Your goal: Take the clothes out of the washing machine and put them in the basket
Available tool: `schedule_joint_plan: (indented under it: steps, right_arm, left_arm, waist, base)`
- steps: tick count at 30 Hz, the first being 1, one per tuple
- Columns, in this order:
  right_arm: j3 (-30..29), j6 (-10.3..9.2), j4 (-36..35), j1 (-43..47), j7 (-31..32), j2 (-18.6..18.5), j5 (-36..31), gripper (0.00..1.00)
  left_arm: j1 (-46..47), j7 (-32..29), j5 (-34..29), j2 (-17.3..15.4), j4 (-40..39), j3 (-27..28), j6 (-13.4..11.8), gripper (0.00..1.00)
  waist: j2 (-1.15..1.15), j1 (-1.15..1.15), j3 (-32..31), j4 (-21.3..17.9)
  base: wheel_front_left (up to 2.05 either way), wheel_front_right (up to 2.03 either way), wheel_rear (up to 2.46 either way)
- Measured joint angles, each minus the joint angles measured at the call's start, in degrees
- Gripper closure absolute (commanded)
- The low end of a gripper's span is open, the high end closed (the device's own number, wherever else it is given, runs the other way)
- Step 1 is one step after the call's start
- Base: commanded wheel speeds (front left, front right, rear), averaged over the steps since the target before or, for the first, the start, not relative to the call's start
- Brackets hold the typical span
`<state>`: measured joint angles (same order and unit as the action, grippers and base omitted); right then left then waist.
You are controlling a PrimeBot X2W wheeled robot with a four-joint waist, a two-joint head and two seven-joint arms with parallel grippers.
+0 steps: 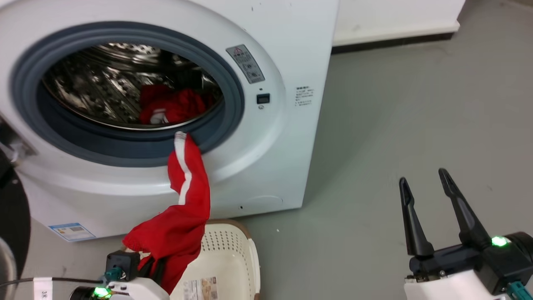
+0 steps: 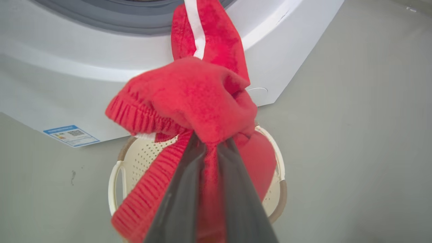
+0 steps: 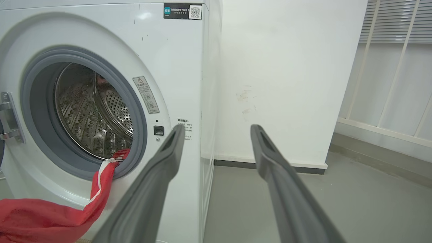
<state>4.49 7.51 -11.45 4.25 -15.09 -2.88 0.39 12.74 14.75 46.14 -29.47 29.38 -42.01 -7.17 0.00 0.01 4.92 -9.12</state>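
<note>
The white washing machine (image 1: 266,137) stands open, its grey seal around a steel drum (image 1: 104,87). More red clothes (image 1: 175,106) lie inside the drum. A red garment with a white stripe (image 1: 187,196) hangs from the seal down over the front. My left gripper (image 2: 211,148) is shut on its lower end, above the cream basket (image 1: 233,254). In the left wrist view the basket (image 2: 135,162) sits below the bunched red garment (image 2: 192,98). My right gripper (image 1: 422,179) is open and holds nothing, out to the right over the floor. The right wrist view shows my right gripper (image 3: 216,130), the washing machine (image 3: 175,60) and the red garment (image 3: 50,216).
The machine's dark door (image 1: 12,216) stands open at the far left. A white wall with a dark baseboard (image 1: 391,39) runs behind the machine. Grey floor (image 1: 395,125) stretches to the right. A blue label (image 1: 70,231) is stuck low on the machine's front.
</note>
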Motion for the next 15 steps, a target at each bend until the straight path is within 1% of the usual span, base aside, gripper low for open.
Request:
schedule_joint_plan:
  steps: [5,15]
  right_arm:
    - [0.2,0.00,-0.7,-3.1,0.0,0.0,0.6,0.00]
    - [0.3,0.00,-1.9,-8.9,0.0,0.0,2.3,0.00]
  left_arm:
    - [3.5,0.1,0.6,2.7,7.7,1.3,2.7,1.00]
    - [11.3,0.1,1.1,6.2,24.4,2.7,7.2,1.00]
  waist:
    - [0.00,0.00,4.3,-1.7]
    - [0.00,0.01,14.4,-5.6]
  base:
    - [0.00,0.00,0.00]
    - [0.00,0.00,0.00]
